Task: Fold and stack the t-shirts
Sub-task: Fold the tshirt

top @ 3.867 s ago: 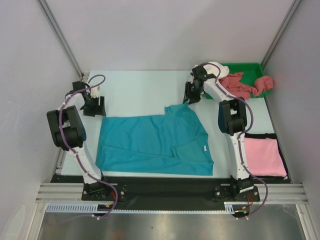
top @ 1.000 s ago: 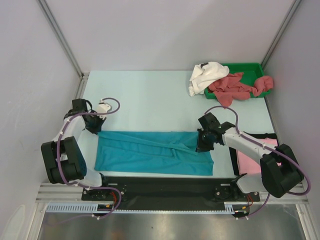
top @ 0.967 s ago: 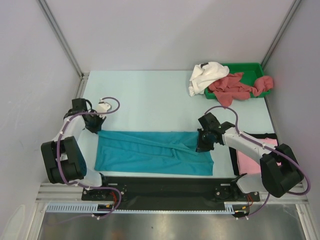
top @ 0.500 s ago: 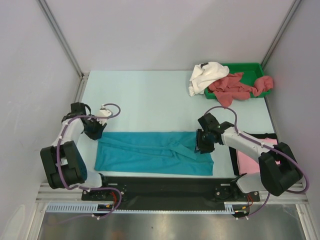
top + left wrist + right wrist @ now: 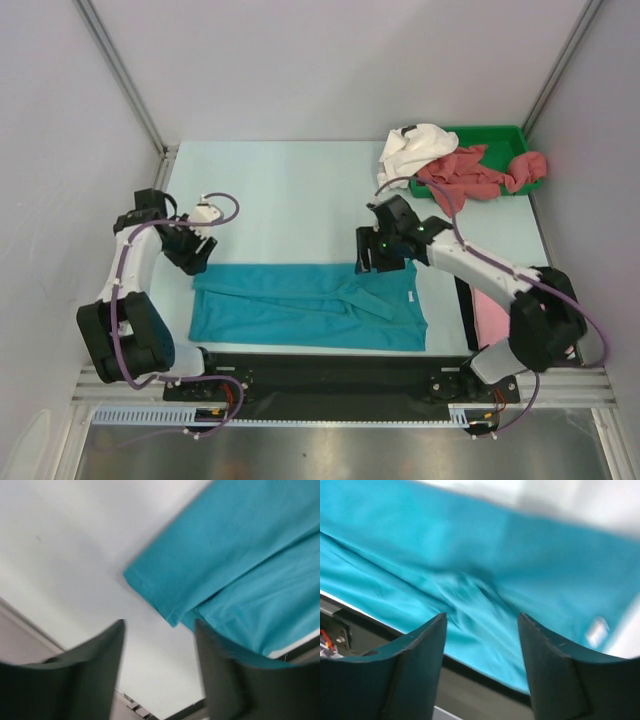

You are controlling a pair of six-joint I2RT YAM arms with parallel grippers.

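- Now my left gripper (image 5: 159,630) hangs over the far left corner of the teal-blue t-shirt (image 5: 310,305). Its jaws stand apart and hold nothing.
- From the left wrist camera, I see that corner of the shirt down between my two fingers. It lies on the table (image 5: 290,190).
- My right gripper (image 5: 482,622) hangs over the far edge of the same shirt, toward its right end. Its jaws stand apart too, and nothing is in them.
- The teal-blue t-shirt lies flat on the table as a long folded band. It is close to the near edge, between my two arms.
- A small white tag (image 5: 410,298) shows on the right part of it.
- The white t-shirt (image 5: 412,150) hangs over the left rim of the green tray (image 5: 500,132) in the far right corner.
- The dusty-red t-shirts (image 5: 470,175) lie in a heap in that tray. Some of the cloth spills over its rim.
- The light pink t-shirt (image 5: 490,315) lies on a black mat (image 5: 465,310) at the right side, near the base of my right arm. My right arm hides part of it.
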